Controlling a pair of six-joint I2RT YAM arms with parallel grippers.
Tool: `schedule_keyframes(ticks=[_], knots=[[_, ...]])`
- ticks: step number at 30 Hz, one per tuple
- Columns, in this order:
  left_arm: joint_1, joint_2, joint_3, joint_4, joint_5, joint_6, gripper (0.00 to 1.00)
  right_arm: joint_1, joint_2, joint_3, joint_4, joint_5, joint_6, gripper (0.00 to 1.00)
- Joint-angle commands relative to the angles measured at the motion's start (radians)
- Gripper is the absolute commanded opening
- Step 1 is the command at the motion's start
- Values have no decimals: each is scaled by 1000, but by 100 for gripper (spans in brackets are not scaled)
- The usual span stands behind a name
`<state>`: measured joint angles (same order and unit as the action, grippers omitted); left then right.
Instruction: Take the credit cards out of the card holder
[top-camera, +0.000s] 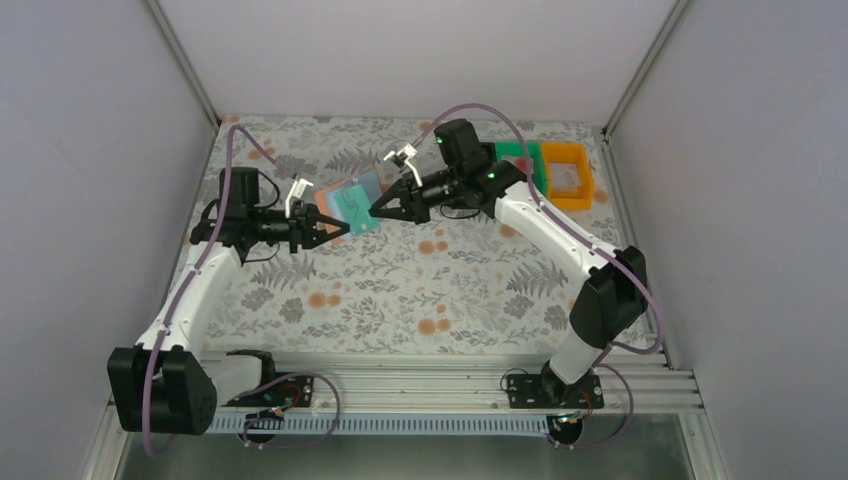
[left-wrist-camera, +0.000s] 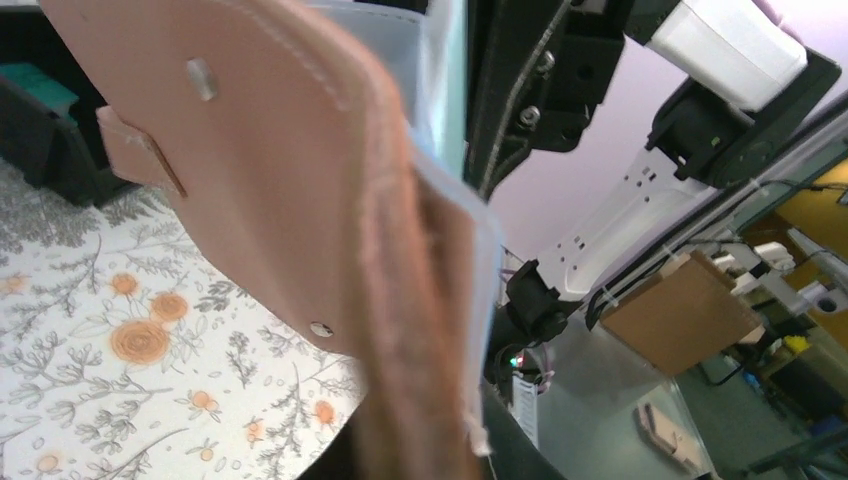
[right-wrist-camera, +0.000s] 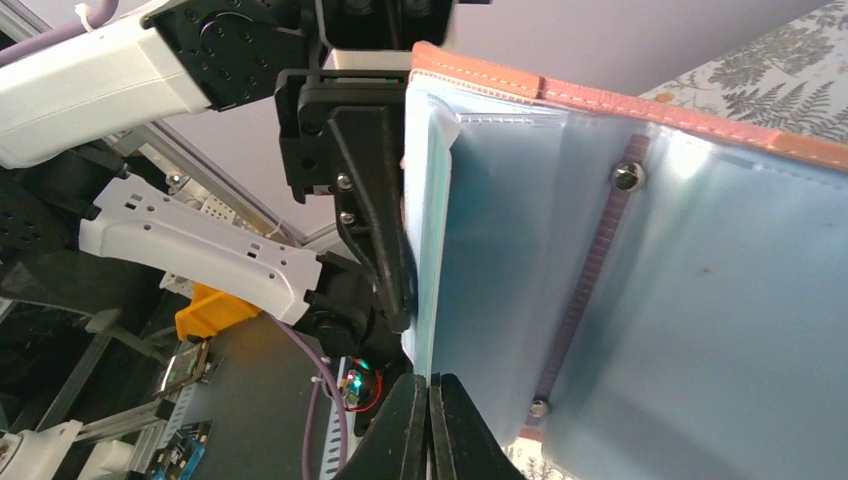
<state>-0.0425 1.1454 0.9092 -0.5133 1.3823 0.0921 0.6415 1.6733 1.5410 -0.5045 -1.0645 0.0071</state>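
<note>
Fingers (right-wrist-camera: 368, 215) of the left gripper (top-camera: 335, 230) pinch the card holder (right-wrist-camera: 700, 300) by one edge, holding it open above the table (top-camera: 400, 290) so the right gripper (right-wrist-camera: 429, 390), fingers pressed together, can work its pockets.

The card holder (left-wrist-camera: 280, 180) is showing a matt, leather-like salmon outside with stitched seams, while its inside is gleaming as glossy, see-through light-blue plastic pockets. Its snap studs (right-wrist-camera: 627, 177) are shining like polished metal. The left fingers (right-wrist-camera: 365, 230) are looking like matt black plastic. The worktop (top-camera: 400, 300) is wearing a matt floral-printed covering, and the orange bin (top-camera: 572, 201) at two o'clock is looking like smooth plastic.
</note>
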Motion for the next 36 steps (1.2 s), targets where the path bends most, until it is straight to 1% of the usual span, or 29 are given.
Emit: schedule_keyframes(ticks=[1,2,6,8,11,13,15,18,19,22,25,26,30,34,36], knots=[[-5,8,15,9,27,17,8,21,22,31,36,-31,3,4],[-5,8,16,9,28,19,4,21,21,30,29,-31,-3,4],[-5,4,6,-1,31,29,2,19,4,12,-8,-6,-41,4],[-5,8,5,-11,45,46,2,7,-3,-12,-3,12,-44,13],[-7,14,24,-47,75,88,2,-17,-36,-24,-6,31,-44,17],[-9,13,35,-90,103,132,2,-30,-37,-22,-8,55,-37,17],[-11,12,50,-156,145,228,2,-34,-33,-18,-1,75,-26,17],[-11,15,84,-257,184,342,2,-35,-25,-17,19,51,-14,21],[-13,17,90,-252,172,332,2,-34,-23,-17,25,35,-10,23],[-17,19,79,-167,103,215,2,-30,-23,-12,25,12,-22,31],[-22,21,70,-137,77,176,2,-33,-41,-6,-15,30,-58,43],[-22,20,69,-133,75,170,2,-39,-50,-2,-34,35,-72,44],[-22,12,72,-141,68,181,2,-60,-98,2,-71,62,-108,45],[-22,20,76,-143,62,189,2,-36,-96,15,-44,-20,-90,46],[-22,14,69,-136,58,182,2,-12,-78,41,-56,20,-92,46]])
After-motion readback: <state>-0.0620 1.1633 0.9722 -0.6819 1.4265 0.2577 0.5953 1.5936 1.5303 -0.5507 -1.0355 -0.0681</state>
